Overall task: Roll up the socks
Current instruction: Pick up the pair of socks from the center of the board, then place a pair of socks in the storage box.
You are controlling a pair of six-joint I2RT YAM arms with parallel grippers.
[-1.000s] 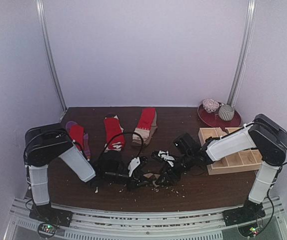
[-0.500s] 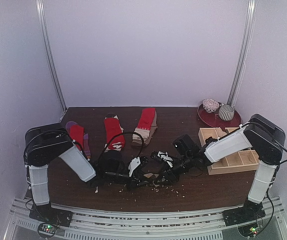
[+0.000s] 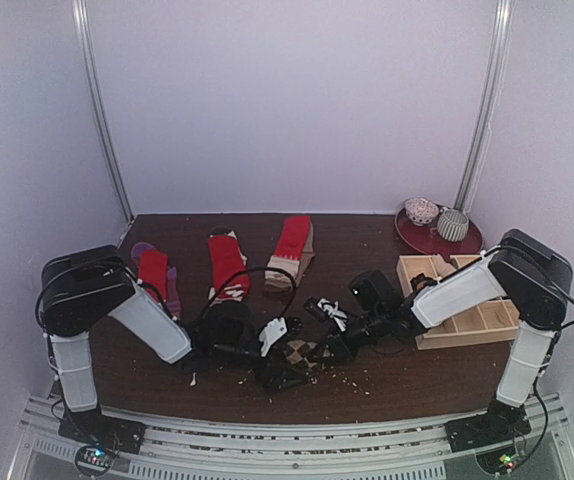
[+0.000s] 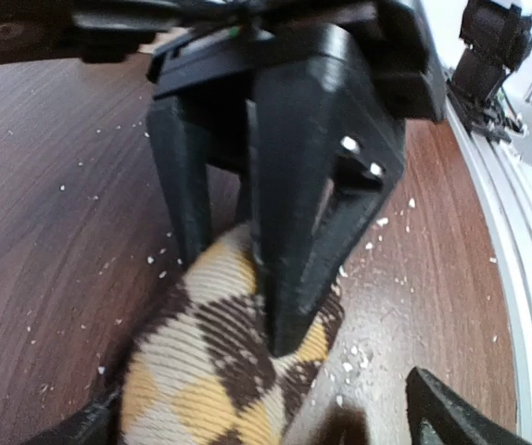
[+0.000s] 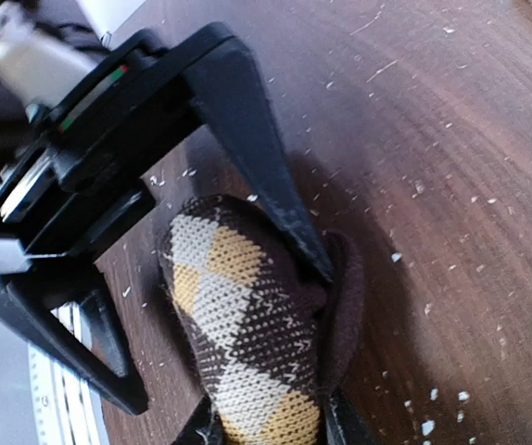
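A brown-and-beige argyle sock lies bunched on the dark table near the front edge, between my two grippers. My right gripper is shut on one end of this sock, with fabric bulging out past its fingers. My left gripper stands wide open around the other end, one fingertip against the fabric and the other well apart from it. The right gripper's black fingers press down on the sock just ahead of it. Three red socks lie flat at the back left.
A pale wooden grid tray stands at the right under the right arm. Behind it is a red plate with two rolled balls on it. Pale crumbs dot the table around the grippers. The metal rail runs along the front edge.
My left gripper has opened and let go of the argyle sock. My right gripper has closed on it. Both arms have shifted only slightly.
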